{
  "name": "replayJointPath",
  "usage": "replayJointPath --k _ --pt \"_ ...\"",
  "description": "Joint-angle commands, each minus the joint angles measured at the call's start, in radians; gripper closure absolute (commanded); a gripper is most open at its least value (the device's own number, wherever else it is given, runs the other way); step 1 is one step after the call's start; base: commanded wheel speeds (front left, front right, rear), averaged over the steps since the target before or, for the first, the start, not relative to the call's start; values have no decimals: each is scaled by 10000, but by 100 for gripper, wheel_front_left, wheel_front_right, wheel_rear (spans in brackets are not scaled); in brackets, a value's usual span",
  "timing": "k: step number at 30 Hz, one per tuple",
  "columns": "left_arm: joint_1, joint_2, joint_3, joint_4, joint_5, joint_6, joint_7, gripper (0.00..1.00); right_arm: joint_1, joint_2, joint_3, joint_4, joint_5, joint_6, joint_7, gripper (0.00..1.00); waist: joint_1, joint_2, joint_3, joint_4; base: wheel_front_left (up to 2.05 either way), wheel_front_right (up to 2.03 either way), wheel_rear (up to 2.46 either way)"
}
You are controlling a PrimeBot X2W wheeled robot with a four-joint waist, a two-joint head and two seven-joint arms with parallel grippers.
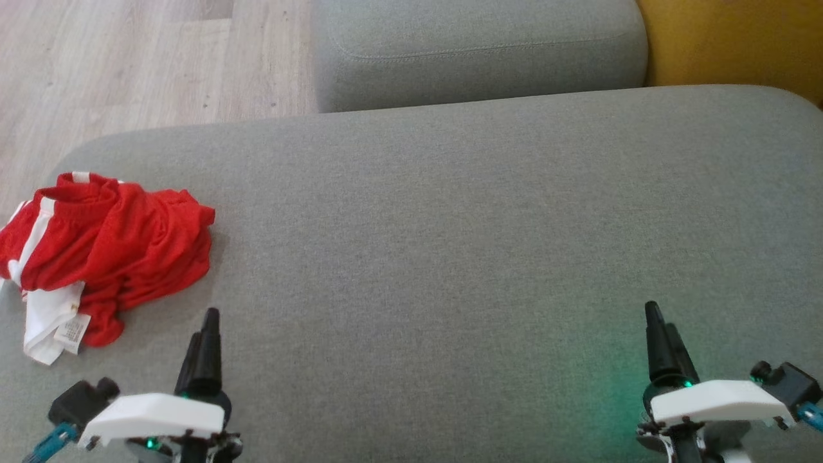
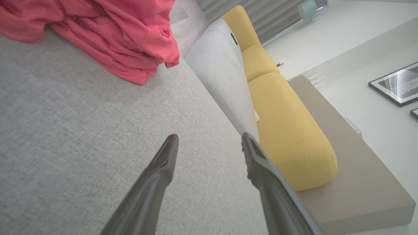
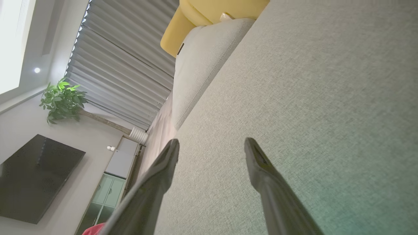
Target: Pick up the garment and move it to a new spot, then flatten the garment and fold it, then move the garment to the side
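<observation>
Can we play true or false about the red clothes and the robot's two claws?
1. The red garment lies crumpled on the grey sofa cushion. True.
2. The left gripper is holding the garment. False: it is open and empty, with bare cushion between it and the garment.
3. The garment lies closer to the left gripper than to the right gripper. True.
4. The right gripper is shut. False: its jaws stand apart over bare cushion.
5. The garment is neatly folded. False: it is a bunched heap with a white label sticking out.
</observation>
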Motion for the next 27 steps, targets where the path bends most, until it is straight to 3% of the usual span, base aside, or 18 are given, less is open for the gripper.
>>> replayJointPath --k 1,27 --pt "-204 114 47 -480 420 64 -125 0 -608 -47 216 -412 -405 34 -193 0 0 0 -11 -1 0 0 0" --pt "-91 156 -427 -1361 3810 619 -855 0 -802 -68 1274 -766 -3543 50 -930 0 0 0 -134 7 0 0 0"
